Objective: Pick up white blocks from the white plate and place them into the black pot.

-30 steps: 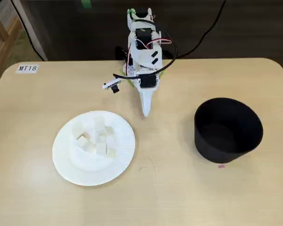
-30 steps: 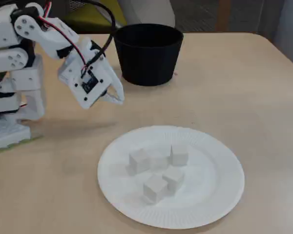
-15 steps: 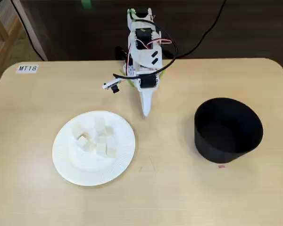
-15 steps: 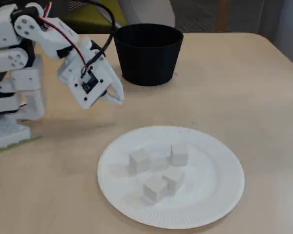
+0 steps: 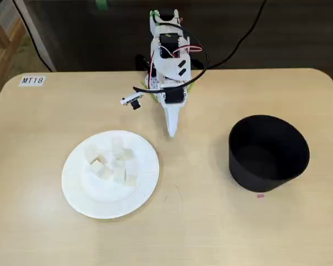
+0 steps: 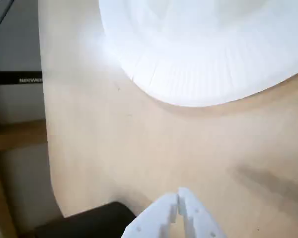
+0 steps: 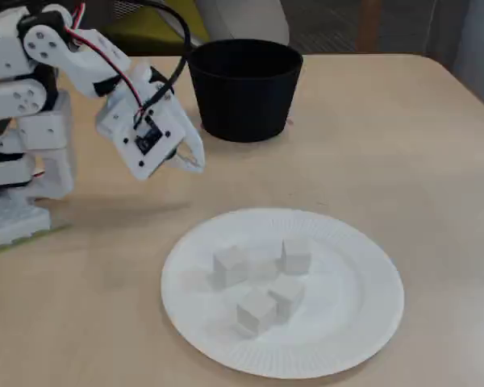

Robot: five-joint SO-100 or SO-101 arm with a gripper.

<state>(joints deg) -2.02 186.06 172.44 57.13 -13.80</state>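
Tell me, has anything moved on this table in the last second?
Nothing visibly changed. The gripper still hangs shut above the table between the plate and the pot, holding nothing, and the blocks still lie on the plate.

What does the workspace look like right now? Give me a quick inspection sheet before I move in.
Surface: light wooden table, bare apart from the items below.
Job's things: cream cube blocks clustered on the round white paper plate; matte black round pot stands upright and apart from the plate, no block visible inside.
Clutter: white label reading MT18 at the table corner; small pink mark by the pot.
Hand: white two-finger hand hovers above the table between plate and pot, fingers together, holding nothing.
Cables: red and black wires on the arm; black cable runs off behind the table.
Surroundings: dark floor behind; nothing seen of people.
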